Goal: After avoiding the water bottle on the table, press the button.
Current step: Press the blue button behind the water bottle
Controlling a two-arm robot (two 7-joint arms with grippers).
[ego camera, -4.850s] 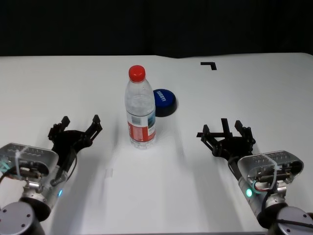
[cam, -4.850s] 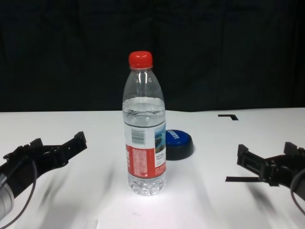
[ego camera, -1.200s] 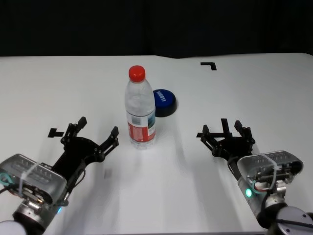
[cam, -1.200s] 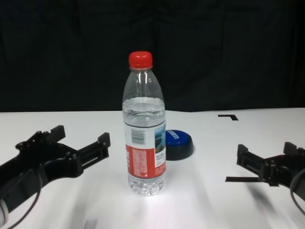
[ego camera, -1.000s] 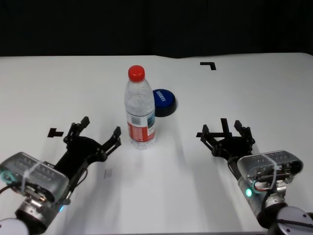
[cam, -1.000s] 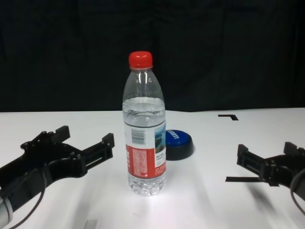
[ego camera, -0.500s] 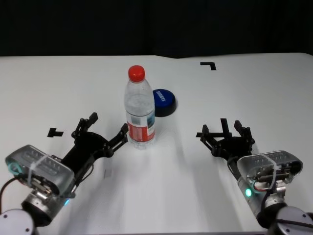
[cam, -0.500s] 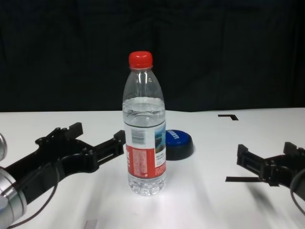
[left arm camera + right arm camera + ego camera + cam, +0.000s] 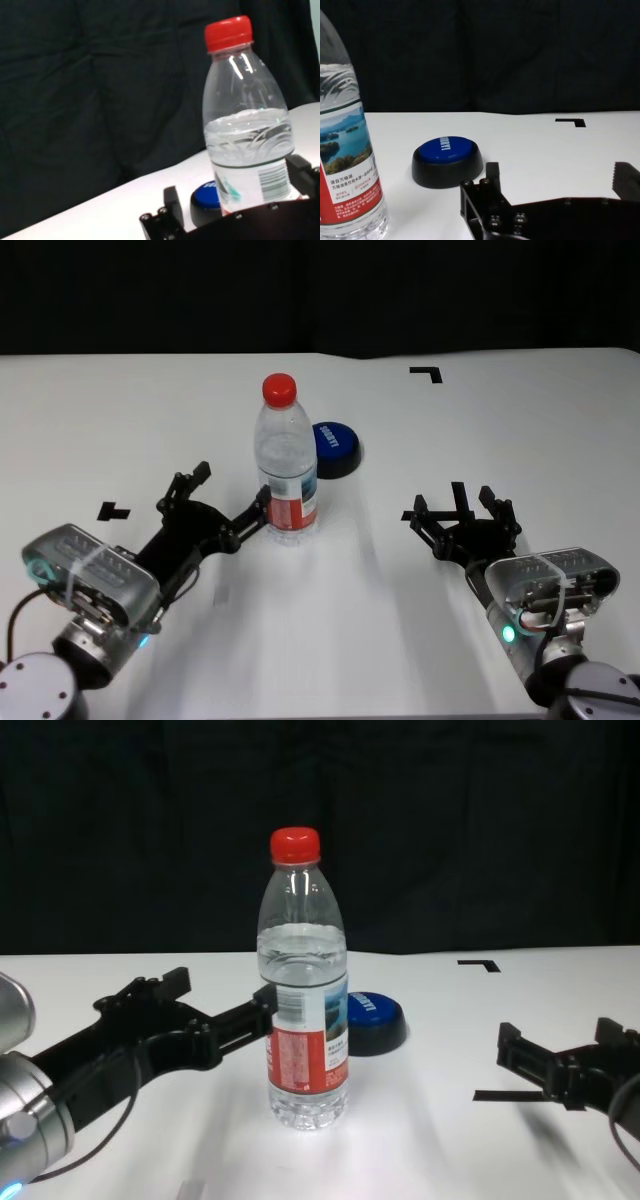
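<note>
Right now our left claw (image 9: 232, 500) is low over the table (image 9: 120, 420), its two fingers spread apart and reaching toward the water bottle (image 9: 286, 460). One fingertip sits right at the bottle's lower label on the bottle's left side; whether it actually touches we cannot tell. The other finger (image 9: 190, 480) points off farther to the left, clear of the bottle. In the chest view the same claw (image 9: 222, 1002) comes in from the left at label height, with its nearer finger tip level with the barcode.

Just beyond the claw, the bottle stands upright near the middle of the table, red cap on, water filling most of it. Behind it and slightly to its right lies the blue button (image 9: 336, 448), close to the bottle but apart from it. From our left wrist, the button (image 9: 206, 200) shows partly hidden behind the bottle's base.

Farther out, our right claw (image 9: 462, 515) rests over the table's right side, fingers apart, well away from both bottle and button. A black corner mark (image 9: 428, 372) lies near the table's far right edge, and another mark (image 9: 112, 511) lies left of our left arm.
</note>
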